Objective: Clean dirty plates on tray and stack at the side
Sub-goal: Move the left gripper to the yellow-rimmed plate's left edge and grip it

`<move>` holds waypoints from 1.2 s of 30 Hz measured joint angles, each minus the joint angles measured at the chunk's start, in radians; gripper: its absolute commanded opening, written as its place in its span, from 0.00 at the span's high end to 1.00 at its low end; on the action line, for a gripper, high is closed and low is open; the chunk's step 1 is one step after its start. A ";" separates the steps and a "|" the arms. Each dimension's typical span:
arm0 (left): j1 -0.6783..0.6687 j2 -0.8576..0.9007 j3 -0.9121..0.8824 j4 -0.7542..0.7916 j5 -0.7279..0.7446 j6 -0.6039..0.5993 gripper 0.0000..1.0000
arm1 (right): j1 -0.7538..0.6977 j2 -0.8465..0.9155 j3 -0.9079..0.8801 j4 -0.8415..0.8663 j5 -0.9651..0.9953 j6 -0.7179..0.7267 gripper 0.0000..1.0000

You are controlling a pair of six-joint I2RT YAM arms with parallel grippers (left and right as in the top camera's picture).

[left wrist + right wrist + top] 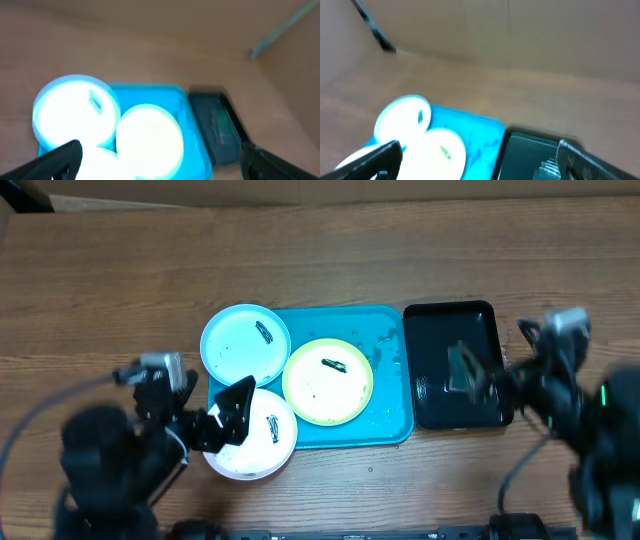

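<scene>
Only the overhead view shows the white plate (265, 435) directly under the left gripper (228, 415), overhanging the turquoise tray's (390, 415) corner. The blurred wrist views show both grippers' fingers spread wide, holding nothing. I count three plates and two trays. The light blue plate (243, 345) and yellow-green plate (328, 382) lie just beyond the left gripper, the black tray (440, 340) lies below the right gripper (482, 380), and the plates' dark marks are smears, not letters.

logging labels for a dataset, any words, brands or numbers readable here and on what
None readable. The dark marks on the light blue plate, yellow-green plate and white plate are smears, not writing. The turquoise tray and black tray show no label; both wrist views are blurred.
</scene>
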 measured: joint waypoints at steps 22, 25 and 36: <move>-0.168 0.724 0.372 -0.426 -0.028 0.013 0.91 | 0.013 0.846 0.383 -0.465 -0.064 0.064 0.12; -0.234 0.767 0.346 -0.392 -0.101 -0.031 0.77 | 0.032 0.849 0.383 -0.467 0.037 0.104 0.12; -0.307 0.974 0.246 -0.253 -0.218 -0.108 0.68 | 0.053 0.883 0.290 -0.351 0.256 0.208 0.23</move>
